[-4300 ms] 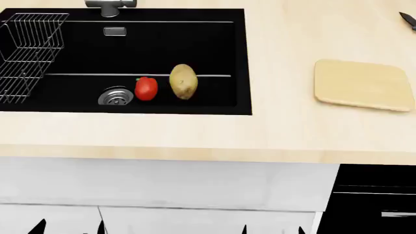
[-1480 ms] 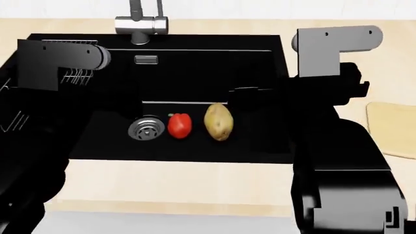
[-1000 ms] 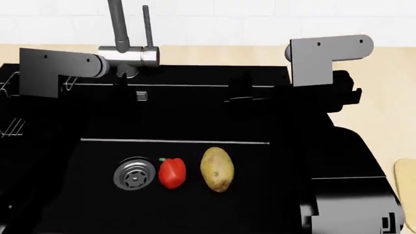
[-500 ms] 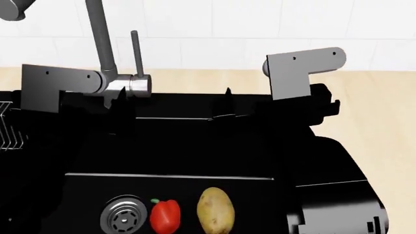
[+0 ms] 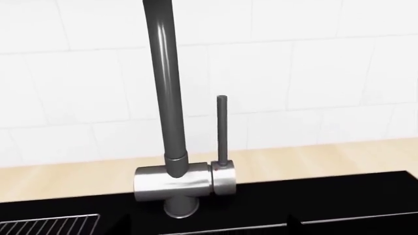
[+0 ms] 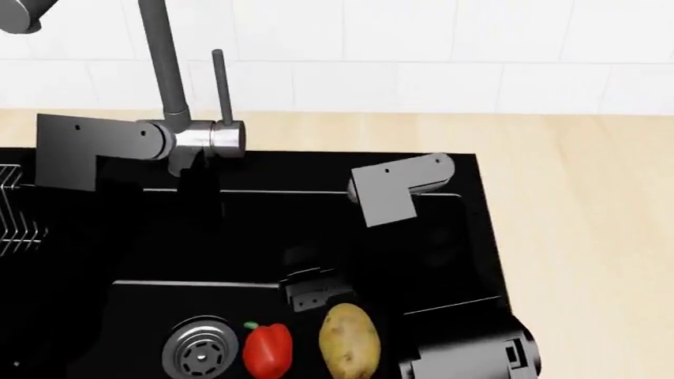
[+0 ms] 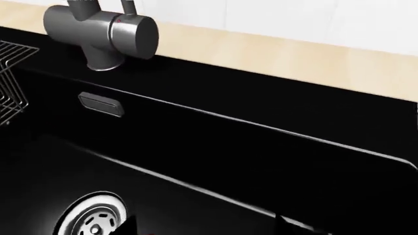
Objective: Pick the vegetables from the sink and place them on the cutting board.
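The red bell pepper (image 6: 267, 349) and the tan potato (image 6: 350, 343) lie side by side on the floor of the black sink (image 6: 463, 237), right of the steel drain (image 6: 200, 357). My right gripper (image 6: 314, 294) is down inside the basin, just above and behind the two vegetables. In the right wrist view its jaws (image 7: 202, 227) are wide apart and empty, with the drain (image 7: 91, 215) beside them. My left gripper (image 6: 195, 180) hovers open at the sink's back edge by the faucet (image 6: 179, 118); its wrist view (image 5: 209, 230) faces the faucet (image 5: 173, 181). The cutting board is out of view.
A wire rack (image 6: 13, 225) sits at the sink's left end and shows in both wrist views (image 5: 46, 226) (image 7: 10, 73). Light wood counter (image 6: 589, 237) lies right of the sink. A white tiled wall (image 6: 421, 55) stands behind the faucet.
The head view rose and closed in on the sink. In the last half second my right arm dropped from the back edge down into the basin, toward the vegetables. The left arm barely moved.
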`<state>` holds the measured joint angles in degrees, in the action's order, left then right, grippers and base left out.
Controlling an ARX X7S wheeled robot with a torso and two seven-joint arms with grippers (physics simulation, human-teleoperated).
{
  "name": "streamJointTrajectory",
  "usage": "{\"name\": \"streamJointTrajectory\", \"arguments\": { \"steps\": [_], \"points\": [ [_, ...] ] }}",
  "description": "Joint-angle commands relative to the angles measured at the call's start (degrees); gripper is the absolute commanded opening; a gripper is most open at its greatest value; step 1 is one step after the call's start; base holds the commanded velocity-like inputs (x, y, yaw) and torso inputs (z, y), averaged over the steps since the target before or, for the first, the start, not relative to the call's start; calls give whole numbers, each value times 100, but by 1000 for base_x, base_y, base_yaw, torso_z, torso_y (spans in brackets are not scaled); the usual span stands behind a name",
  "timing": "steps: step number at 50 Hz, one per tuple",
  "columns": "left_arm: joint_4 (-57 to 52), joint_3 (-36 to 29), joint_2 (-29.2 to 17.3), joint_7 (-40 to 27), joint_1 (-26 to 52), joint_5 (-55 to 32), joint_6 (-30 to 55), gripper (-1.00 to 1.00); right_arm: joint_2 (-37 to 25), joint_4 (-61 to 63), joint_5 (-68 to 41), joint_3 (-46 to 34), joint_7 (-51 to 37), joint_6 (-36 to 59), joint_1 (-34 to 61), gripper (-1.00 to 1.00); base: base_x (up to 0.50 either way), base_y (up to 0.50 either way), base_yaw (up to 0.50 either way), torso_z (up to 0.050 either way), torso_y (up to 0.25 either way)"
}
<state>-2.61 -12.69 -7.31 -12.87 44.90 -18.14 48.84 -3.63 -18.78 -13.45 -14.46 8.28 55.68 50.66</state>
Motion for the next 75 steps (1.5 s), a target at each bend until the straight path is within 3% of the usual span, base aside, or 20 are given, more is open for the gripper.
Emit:
{"name": "streamJointTrajectory", "arguments": {
  "steps": [1,9,13,18,26,49,64,75],
  "points": [
    [10,-39,-13,-17,-96,-57,-84,100,197,-1451,-15,-205,104,-696,192,100,0,0,0,0,0],
    [48,-72,-29,-27,-139,-80,-153,100,352,-3431,-496,-751,135,-1840,818,100,0,0,0,0,0],
    [82,-70,-30,-29,-168,-102,-201,100,361,-4676,-1987,-2286,-7,-2570,1310,100,0,0,0,0,0],
    [119,-34,-64,-19,-171,-141,-240,100,361,-5173,-3931,-4330,-245,-2978,1521,100,0,0,0,0,0],
    [-112,15,-107,-60,-232,-248,-139,100,361,-5560,-5223,-5605,-671,-3402,1609,100,0,0,0,0,0],
    [32,-41,-147,-78,-313,-308,-297,100,362,-5610,-5636,-6514,-910,-3237,1490,100,0,0,0,0,0],
    [123,-42,-188,-88,-334,-355,-386,100,362,-5619,-5426,-6122,-617,-2989,1349,100,0,0,0,0,0],
    [181,-55,-230,-84,-345,-386,-438,100,362,-5608,-5952,-6812,-255,-3066,1405,100,0,0,0,0,0]
  ]
}}
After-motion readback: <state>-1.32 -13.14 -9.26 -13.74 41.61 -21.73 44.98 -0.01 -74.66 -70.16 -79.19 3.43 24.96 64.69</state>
